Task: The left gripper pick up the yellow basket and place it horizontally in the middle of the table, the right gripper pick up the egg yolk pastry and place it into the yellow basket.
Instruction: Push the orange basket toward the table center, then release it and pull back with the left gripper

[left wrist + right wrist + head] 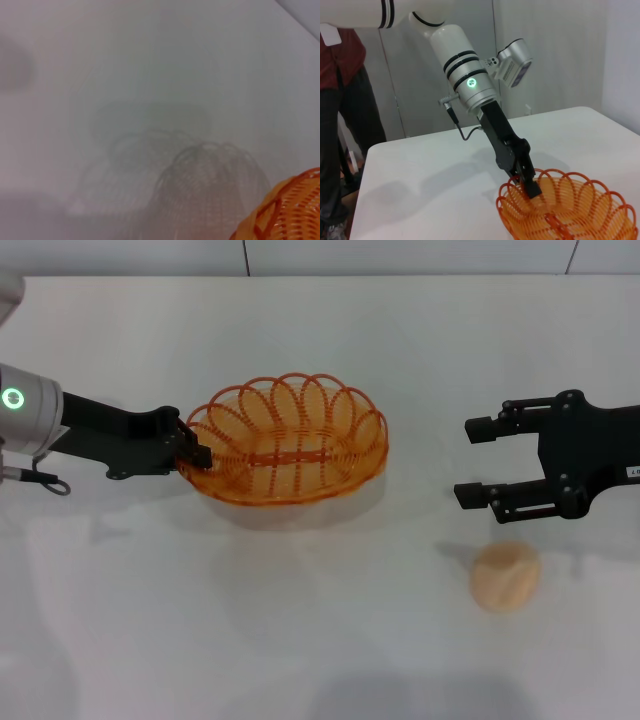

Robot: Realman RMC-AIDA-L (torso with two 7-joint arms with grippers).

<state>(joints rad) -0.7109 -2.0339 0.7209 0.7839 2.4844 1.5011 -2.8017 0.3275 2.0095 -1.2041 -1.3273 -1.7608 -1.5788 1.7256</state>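
Basket rim is what the left gripper (pixel 196 454) has hold of: its black fingers are clamped on the left end of the yellow basket (pixel 290 445), which sits near the middle of the white table (pixel 320 640), tilted with its far rim raised. From the right wrist view, one finger reaches inside the looped rim (pixel 532 189). The right gripper (pixel 478 460) hovers well apart from the basket, jaws spread wide and holding nothing. The egg yolk pastry (pixel 506 577) lies on the table just in front of it, untouched.

bright even light; soft shadows; left wrist view blurred
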